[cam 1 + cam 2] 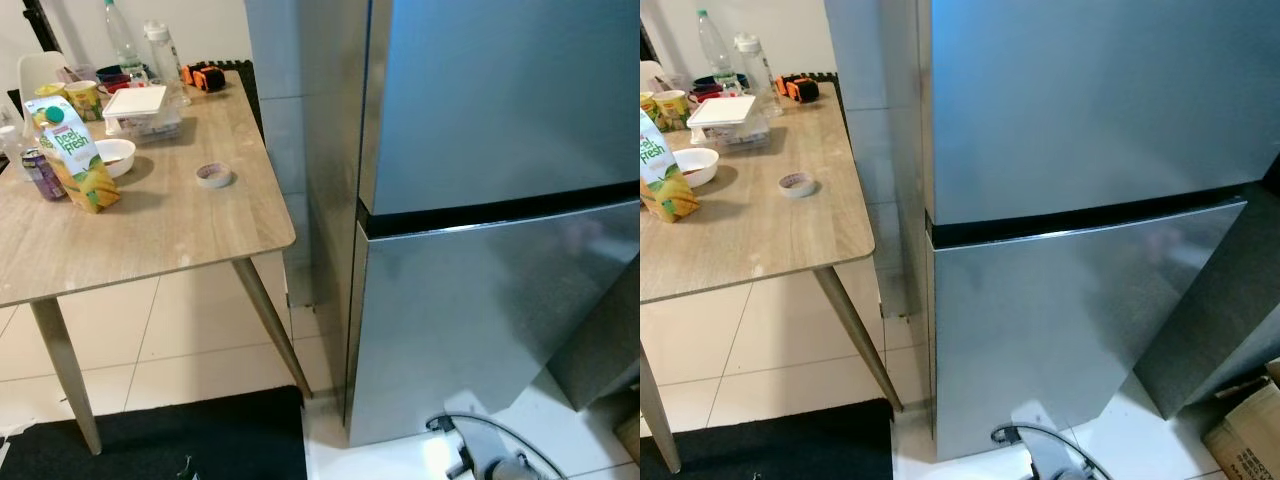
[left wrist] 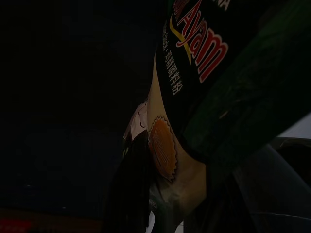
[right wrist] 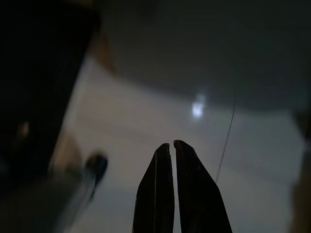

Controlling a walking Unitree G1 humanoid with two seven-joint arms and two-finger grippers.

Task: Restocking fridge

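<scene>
Beside table (image 1: 180, 225), fridge (image 1: 500, 200) doors closed. Left gripper grips dark packet (image 2: 204, 63); right gripper (image 3: 172, 145) fingers pressed together, empty.

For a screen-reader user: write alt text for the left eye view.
A closed two-door stainless fridge fills the right side, standing on pale tiles. To its left, a wooden table holds a Peel Fresh juice carton, a small white bowl, a roll of tape, a white lidded container and bottles at the back.
</scene>
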